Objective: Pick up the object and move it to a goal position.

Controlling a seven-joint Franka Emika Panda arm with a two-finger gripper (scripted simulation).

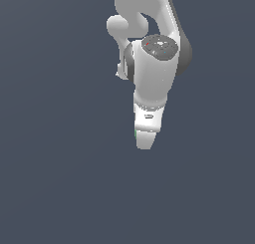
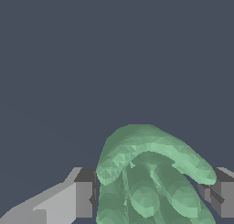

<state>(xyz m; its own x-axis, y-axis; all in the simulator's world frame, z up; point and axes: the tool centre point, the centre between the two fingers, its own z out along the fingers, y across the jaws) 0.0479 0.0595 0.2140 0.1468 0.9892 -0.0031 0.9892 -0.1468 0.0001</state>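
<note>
In the wrist view the object (image 2: 146, 173), a lumpy pale green blob of curved lobes, fills the space between my two grey fingers (image 2: 84, 195). The gripper (image 2: 151, 198) is shut on it, one finger pressed against each side. The exterior view shows the white arm reaching down with the gripper (image 1: 144, 141) at its lower end. Only a thin green sliver of the object (image 1: 135, 134) peeks out beside the hand there; the rest is hidden behind the gripper body.
A plain dark blue-grey surface (image 1: 55, 178) surrounds the arm in both views. No other objects or edges show.
</note>
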